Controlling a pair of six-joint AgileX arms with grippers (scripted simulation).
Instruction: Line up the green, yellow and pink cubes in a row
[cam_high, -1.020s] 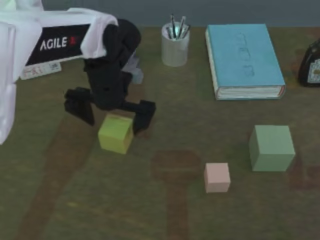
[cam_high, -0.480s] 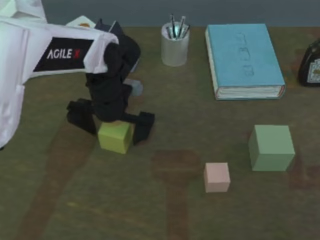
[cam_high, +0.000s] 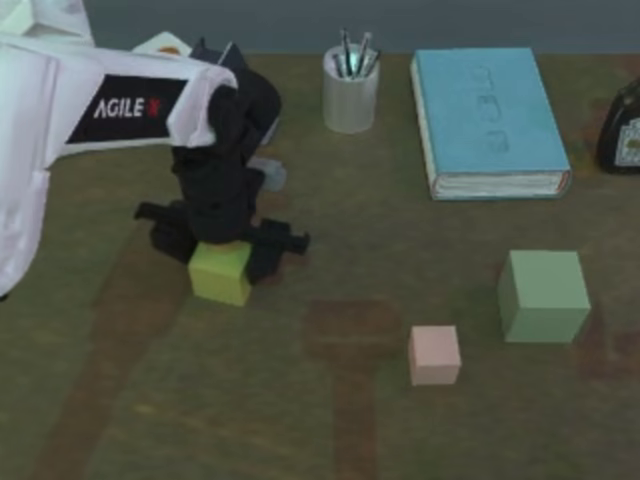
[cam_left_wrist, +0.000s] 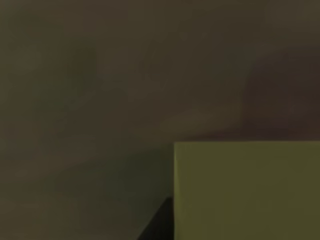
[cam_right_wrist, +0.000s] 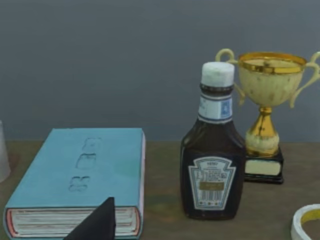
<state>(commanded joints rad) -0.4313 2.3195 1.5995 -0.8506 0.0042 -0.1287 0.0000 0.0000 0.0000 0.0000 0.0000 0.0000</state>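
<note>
The yellow cube (cam_high: 220, 275) sits at the table's left. My left gripper (cam_high: 222, 246) is down over it, one black finger against each side, shut on it. In the left wrist view the yellow cube (cam_left_wrist: 245, 190) fills the lower corner, very close. The pink cube (cam_high: 434, 355) lies right of centre near the front. The green cube (cam_high: 544, 297), the largest, stands just beyond it to the right. Neither gripper is near those two. My right arm is out of the top view. Only a dark bit of the right gripper (cam_right_wrist: 98, 225) shows in its wrist view.
At the back stand a white pen cup (cam_high: 350, 92), a blue book (cam_high: 490, 120) and a dark sauce bottle (cam_high: 622, 130). A small white box with an orange dot (cam_high: 160, 45) peeks out behind the left arm. A gold trophy (cam_right_wrist: 267, 115) stands beside the bottle.
My left gripper came down over the yellow cube and its fingers drew in from a wide spread until they met the cube's sides. The pink and green cubes have not moved.
</note>
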